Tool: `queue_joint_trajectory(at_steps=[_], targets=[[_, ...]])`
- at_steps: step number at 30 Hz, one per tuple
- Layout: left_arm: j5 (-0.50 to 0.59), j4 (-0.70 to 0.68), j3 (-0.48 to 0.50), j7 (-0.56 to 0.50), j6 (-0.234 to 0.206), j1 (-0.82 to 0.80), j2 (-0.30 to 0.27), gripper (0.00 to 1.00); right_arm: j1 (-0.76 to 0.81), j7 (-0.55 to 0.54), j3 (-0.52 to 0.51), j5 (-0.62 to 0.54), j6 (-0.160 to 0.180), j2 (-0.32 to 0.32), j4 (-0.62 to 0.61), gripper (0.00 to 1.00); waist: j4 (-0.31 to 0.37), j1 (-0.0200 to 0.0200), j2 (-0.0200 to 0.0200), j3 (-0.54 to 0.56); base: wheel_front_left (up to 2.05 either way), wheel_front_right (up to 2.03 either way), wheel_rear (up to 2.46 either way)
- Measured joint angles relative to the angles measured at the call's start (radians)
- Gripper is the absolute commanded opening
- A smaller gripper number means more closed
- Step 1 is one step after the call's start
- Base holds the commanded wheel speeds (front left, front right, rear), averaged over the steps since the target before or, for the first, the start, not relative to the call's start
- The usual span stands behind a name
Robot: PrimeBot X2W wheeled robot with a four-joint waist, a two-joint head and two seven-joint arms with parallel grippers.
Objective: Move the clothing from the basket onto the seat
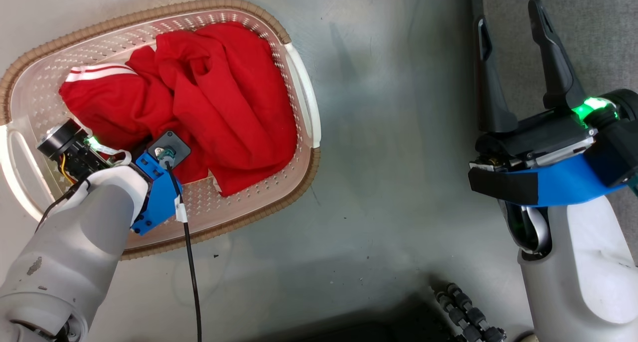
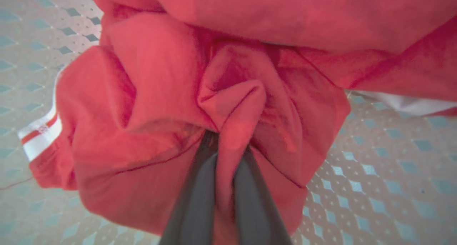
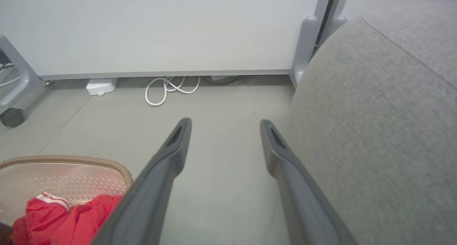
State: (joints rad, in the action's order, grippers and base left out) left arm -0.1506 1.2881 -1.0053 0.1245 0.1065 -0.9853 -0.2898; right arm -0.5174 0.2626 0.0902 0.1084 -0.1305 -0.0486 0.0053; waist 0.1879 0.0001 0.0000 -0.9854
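While the clothing (image 1: 219, 97) sits bunched in the basket (image 1: 305, 107), red folds with a white-striped band at the left end, the left gripper (image 2: 228, 148) is down in the heap, its two dark fingers clenched on a raised fold of the fabric. Basket stands on grey floor (image 1: 389, 182). Right gripper (image 1: 508, 15) well off to the right, fingers spread, nothing between them, close beside the light grey seat (image 3: 375, 113). White cable (image 3: 167, 91) looped by the far wall (image 3: 160, 27).

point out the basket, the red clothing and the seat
basket (image 1: 149, 14), head view, on its brown woven rim
clothing (image 1: 234, 97), head view, middle of the red heap
seat (image 3: 375, 130), right wrist view, on its grey fabric side
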Motion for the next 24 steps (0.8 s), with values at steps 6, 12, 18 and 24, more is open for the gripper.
queue_joint_trajectory(at_steps=[6,12,18,24], targets=[[-0.012,0.001,-0.007,0.006,0.005,0.0,0.009,0.0,-0.002,0.0,-0.007,0.0,0.0,0.0,0.008,1.0,-0.003,0.0,0.0,0.024,0.0,0.0,0.0],[-0.029,0.001,-0.012,0.046,0.009,0.013,0.046,0.0,-0.002,0.0,-0.017,-0.007,0.0,0.0,0.016,1.0,-0.021,0.0,0.0,0.062,0.0,0.0,0.0],[-0.058,0.001,-0.012,0.084,0.016,0.039,0.097,0.0,0.001,0.0,-0.023,-0.02,0.0,0.0,0.031,1.0,-0.047,-0.0001,0.0,0.117,0.0,0.0,0.0],[-0.085,0.001,-0.014,0.116,0.018,0.069,0.139,0.0,0.015,0.0,-0.03,-0.034,0.0,0.0,0.046,1.0,-0.078,-0.0001,0.0,0.187,0.0,0.0,0.0]])
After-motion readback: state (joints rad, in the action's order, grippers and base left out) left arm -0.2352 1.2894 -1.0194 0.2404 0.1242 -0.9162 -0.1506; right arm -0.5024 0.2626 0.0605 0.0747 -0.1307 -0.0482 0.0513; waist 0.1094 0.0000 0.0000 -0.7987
